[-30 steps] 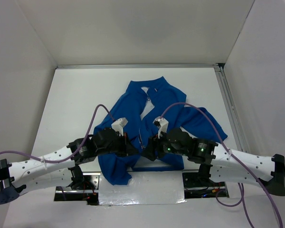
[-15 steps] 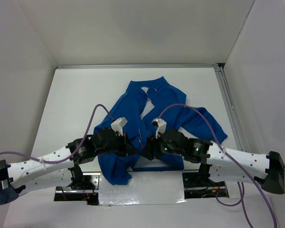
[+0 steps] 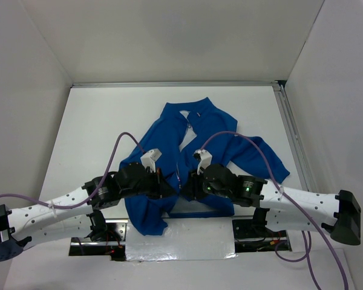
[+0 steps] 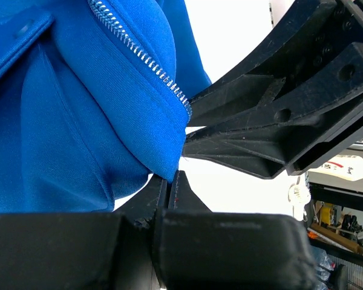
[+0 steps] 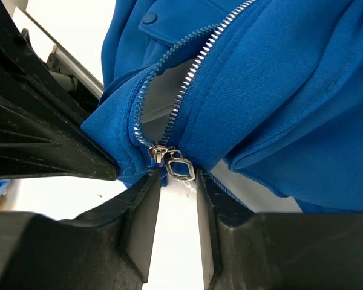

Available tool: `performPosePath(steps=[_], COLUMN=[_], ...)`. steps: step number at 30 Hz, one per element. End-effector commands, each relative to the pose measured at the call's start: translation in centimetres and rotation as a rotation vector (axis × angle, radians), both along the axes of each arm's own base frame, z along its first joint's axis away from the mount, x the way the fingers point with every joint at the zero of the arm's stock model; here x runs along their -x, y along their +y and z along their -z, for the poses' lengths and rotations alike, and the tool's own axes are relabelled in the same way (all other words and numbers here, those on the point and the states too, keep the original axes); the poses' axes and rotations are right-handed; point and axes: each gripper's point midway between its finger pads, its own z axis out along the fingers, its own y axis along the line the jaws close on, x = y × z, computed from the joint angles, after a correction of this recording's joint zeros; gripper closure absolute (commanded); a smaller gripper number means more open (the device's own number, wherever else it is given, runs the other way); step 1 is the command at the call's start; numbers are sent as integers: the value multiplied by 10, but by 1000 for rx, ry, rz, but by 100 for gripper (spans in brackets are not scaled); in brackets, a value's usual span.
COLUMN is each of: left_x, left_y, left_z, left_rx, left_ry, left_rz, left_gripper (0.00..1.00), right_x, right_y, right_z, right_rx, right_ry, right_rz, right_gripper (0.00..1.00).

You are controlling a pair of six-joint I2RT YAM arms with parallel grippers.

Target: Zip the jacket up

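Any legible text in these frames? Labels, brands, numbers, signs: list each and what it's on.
No text can be read in any view.
jacket: no print, logo or tag lettering shows.
zipper pull: plain metal, no lettering visible.
white container, in the background clutter of the left wrist view: dark marks on its label, too blurred to read.

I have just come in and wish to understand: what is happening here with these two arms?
Two robot arms work on a royal-blue fabric jacket lying on a white table. The left gripper is shut on the jacket's bottom hem. The right gripper has its jaws apart around the small metal zipper pull, not yet clamped. The pull sits at the bottom, and the front is open above it.
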Motion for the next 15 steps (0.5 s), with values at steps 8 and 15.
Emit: performPosePath(steps=[8,15], left_x=[-2,-3], left_y=[-10,-12], left_z=[-23,-22], left_rx=[59,45], left_ry=[-65,-60], left_rz=[34,41], left_gripper=[100,100], right_x=[-10,-16], right_y=[15,14], right_z=[-20,-28], right_rx=[-8,-32], right_ry=[-75,-96], right_rz=[7,51], right_gripper=[60,80])
